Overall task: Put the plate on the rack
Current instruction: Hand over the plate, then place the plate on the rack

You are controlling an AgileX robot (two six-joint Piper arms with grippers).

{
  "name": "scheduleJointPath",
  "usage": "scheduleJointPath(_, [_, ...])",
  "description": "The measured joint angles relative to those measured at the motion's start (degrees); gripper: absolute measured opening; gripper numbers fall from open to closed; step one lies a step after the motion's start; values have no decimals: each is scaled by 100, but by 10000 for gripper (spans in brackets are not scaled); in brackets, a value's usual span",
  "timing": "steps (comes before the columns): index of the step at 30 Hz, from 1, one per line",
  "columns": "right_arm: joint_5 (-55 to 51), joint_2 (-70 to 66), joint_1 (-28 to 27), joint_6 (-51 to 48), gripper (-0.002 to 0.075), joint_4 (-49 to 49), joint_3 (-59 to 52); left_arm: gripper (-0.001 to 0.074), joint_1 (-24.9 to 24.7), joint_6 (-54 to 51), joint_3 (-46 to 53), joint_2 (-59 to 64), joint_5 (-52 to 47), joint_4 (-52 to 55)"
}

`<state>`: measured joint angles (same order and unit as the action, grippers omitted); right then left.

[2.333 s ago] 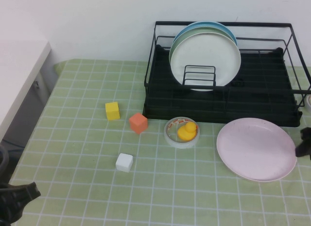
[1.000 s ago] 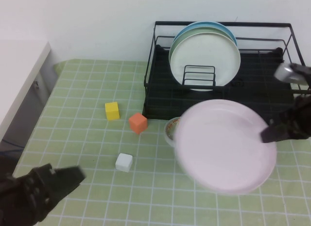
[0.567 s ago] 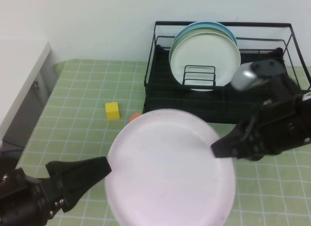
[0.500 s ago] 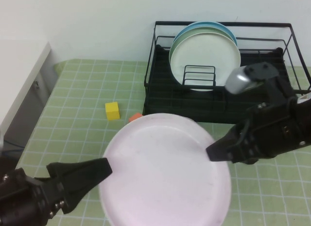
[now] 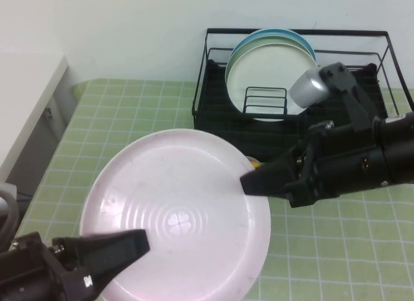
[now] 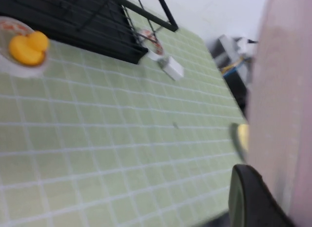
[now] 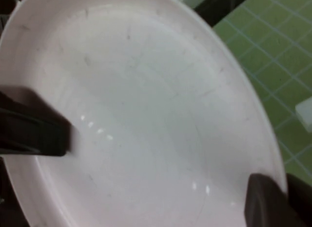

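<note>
The pale pink plate [image 5: 181, 210] is held up off the table, tilted with its face toward the high camera, left of the rack. My right gripper [image 5: 249, 183] is shut on its right rim; its fingertips [image 7: 265, 202] pinch the edge in the right wrist view. My left gripper [image 5: 129, 246] is at the plate's lower left rim, open, with one finger [image 6: 248, 197] against the plate [image 6: 287, 90] and the rim between its jaws. The black wire rack [image 5: 213, 120] stands at the back right.
A cream-white plate [image 5: 272, 74] and a light blue plate [image 5: 304, 42] stand upright in the rack. A yellow duck in a tape roll [image 6: 27, 46] sits in front of the rack. A white cube [image 7: 304, 112] is on the table. The lifted plate hides the other cubes.
The right gripper lifted the plate from the table's right side and carried it left and up. The plate's left rim has slid in between the left gripper's jaws.
</note>
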<state>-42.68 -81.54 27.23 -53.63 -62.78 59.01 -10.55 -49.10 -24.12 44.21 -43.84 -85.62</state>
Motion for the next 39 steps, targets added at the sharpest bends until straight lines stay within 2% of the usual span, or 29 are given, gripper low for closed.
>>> scheduleJointPath(1, [0,0,0,-256,16,-131,0,122,0,-82,0,0,18,8])
scheduleJointPath(8, [-44,0,-23,-1476,45,-726,0,116,13,-1000,0,0,177,-31])
scheduleJointPath(11, [-180,0,-23,-1826,142,-985,0,116,13,-1741,0,0,253,-83])
scheduleJointPath(14, [-431,0,-13,-1948,316,-1211,111,116,13,-2614,-4,0,223,-44])
scheduleJointPath(16, [-551,0,-13,-2019,392,-1264,333,116,13,-3276,-4,0,297,-15])
scheduleJointPath(22, [-610,355,-183,-1881,439,-951,1176,116,13,-5176,-4,0,463,10])
scheduleJointPath(24, [-623,605,-355,-1684,422,-737,1357,115,13,-5727,-4,0,611,-2])
scheduleJointPath(26, [-641,902,-582,-1494,363,-464,1421,115,13,-6242,-4,0,732,-129])
scheduleJointPath(30, [-870,1503,-885,-879,117,606,1433,115,13,-7437,-4,12,1005,-741])
scheduleJointPath(32, [-1064,1731,-910,-450,52,1281,1422,115,13,-8048,-28,72,1080,-937])
scheduleJointPath(35, [-1275,2001,-920,-36,19,2057,1167,115,13,-8674,-222,295,1124,-986])
scheduleJointPath(39, [-1182,2406,-920,136,8,2648,286,115,13,-8869,-799,818,1136,-1027])
